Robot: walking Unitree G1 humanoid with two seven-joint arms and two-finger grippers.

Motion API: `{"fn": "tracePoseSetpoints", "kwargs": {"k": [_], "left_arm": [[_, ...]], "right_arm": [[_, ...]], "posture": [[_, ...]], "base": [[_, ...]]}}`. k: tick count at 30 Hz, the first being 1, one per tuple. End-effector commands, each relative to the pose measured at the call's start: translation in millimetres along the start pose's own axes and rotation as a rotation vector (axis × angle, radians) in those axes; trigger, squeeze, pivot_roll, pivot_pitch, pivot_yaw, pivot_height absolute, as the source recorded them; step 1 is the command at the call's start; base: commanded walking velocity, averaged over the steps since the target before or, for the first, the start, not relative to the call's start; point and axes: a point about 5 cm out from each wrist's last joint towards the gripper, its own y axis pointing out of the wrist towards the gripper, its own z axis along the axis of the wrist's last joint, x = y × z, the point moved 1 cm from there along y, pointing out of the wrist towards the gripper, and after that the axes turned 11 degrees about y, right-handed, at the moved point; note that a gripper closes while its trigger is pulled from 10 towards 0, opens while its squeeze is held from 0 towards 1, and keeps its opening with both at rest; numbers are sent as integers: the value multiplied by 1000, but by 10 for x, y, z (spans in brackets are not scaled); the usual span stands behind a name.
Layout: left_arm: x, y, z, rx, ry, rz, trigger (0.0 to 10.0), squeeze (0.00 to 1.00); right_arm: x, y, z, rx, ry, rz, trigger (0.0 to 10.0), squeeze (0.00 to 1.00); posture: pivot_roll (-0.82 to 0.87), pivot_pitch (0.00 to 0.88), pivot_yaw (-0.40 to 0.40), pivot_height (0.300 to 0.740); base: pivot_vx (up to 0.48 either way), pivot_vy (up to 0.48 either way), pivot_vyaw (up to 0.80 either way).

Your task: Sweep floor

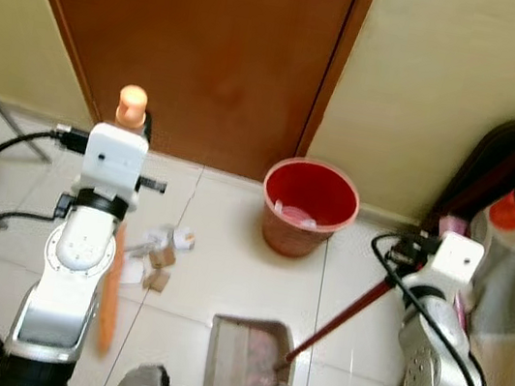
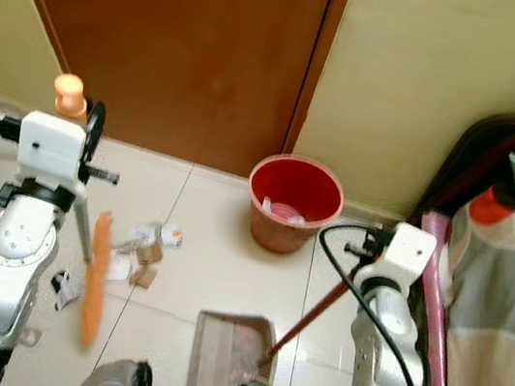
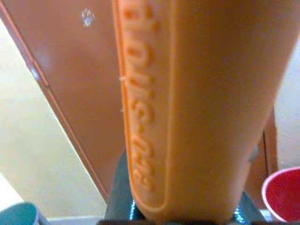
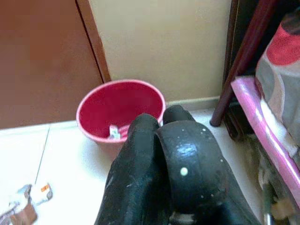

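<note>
Fingers point(image 4: 140, 168) of the right gripper point(image 4: 161, 154) are pressed together on the dustpan handle point(image 1: 341, 316) — the dustpan point(image 1: 246, 360) sits on the tiles. The left gripper point(image 1: 129, 124) clasps the orange broom point(image 1: 109, 297) beside scattered litter point(image 1: 158, 254). The red bucket point(image 1: 309, 207) by the door holds pale scraps.

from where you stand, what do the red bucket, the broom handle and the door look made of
Red bucket: likely plastic, an even red with a thin moulded rim. Broom handle: orange plastic by the look, with raised moulded lettering, gripped in the left hand. Door: brown wood or wood veneer, smooth with a faint sheen; which one is unclear.
</note>
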Motion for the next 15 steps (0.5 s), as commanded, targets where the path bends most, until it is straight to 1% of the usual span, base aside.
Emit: {"fn": "tracePoseSetpoints", "kwargs": {"k": [1,15], "left_arm": [[-31,1,68,33,19,11,10000,0],[13,-12,38,24,11,-8,10000,0]], "right_arm": [[11,1,9,6,8,-4,10000,0],[-32,44,24,19,9,4,10000,0]], "posture": [[-1,117,-45,740],[-1,105,-44,740]], "base": [[-326,0,0],[-328,0,0]]}}
